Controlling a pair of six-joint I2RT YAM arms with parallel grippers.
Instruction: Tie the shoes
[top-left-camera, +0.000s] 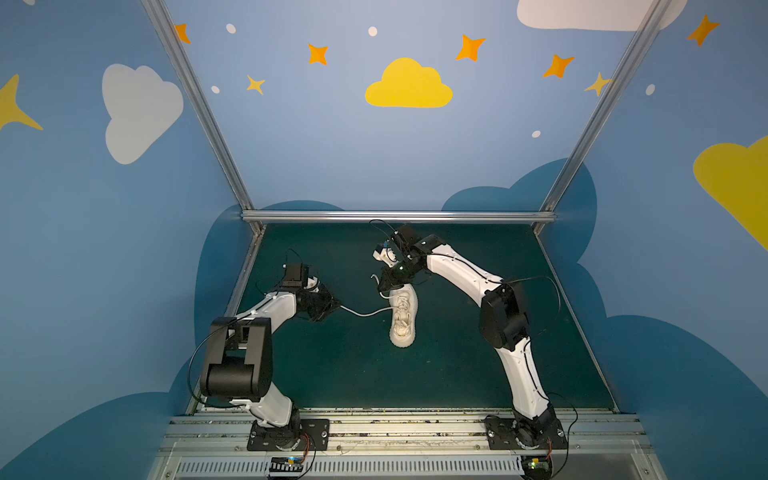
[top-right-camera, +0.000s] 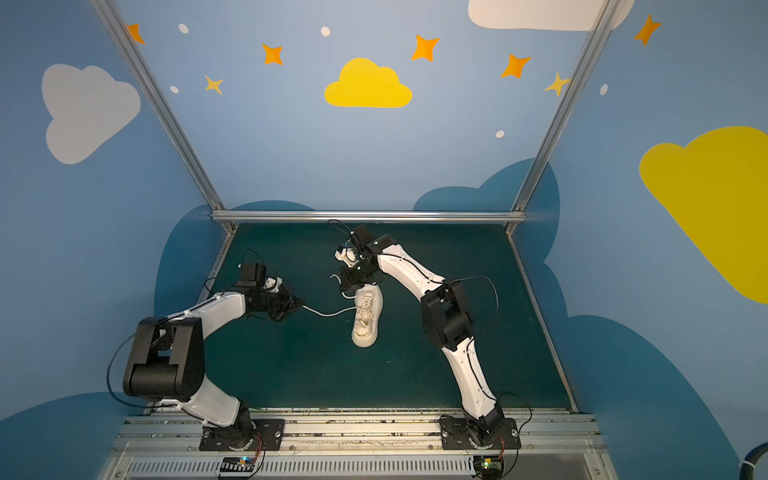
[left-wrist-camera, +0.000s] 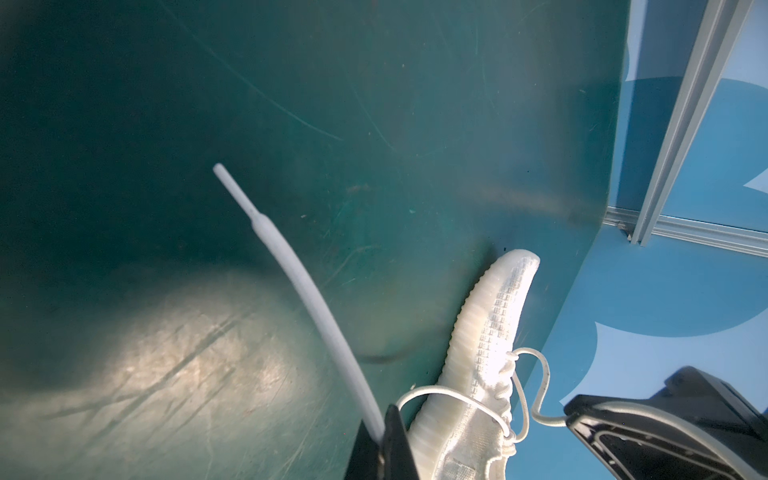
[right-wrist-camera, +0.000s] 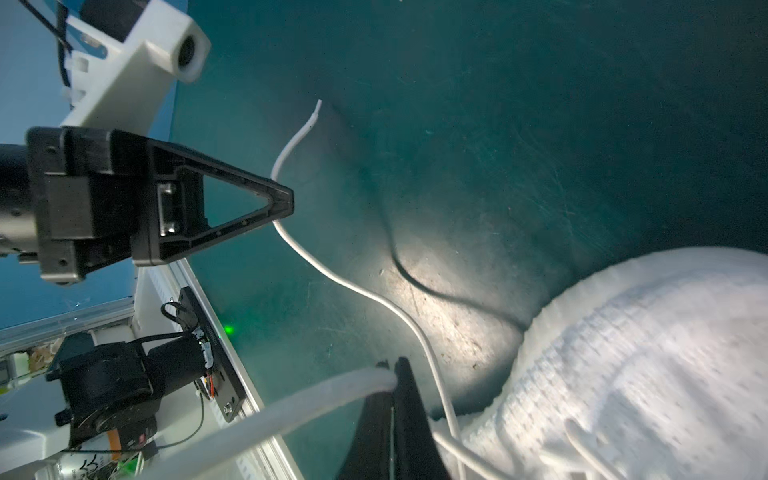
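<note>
Lying just beside right claw (right-wrist-camera: 392, 368), sneaker (top-left-camera: 403, 320); left claw (top-left-camera: 338, 306) pinching lace (top-left-camera: 365, 313).

Green tabletop (top-left-camera: 332, 374), cloud-painted blue walls (top-left-camera: 311, 145)

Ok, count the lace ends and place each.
2. One lace end sticks out past the shut left gripper, left of the shoe; the other sticks out of the shut right gripper at the shoe's far end. None seems hidden.

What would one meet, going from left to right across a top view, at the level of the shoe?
Left arm → left gripper → lace → shoe → right arm.
</note>
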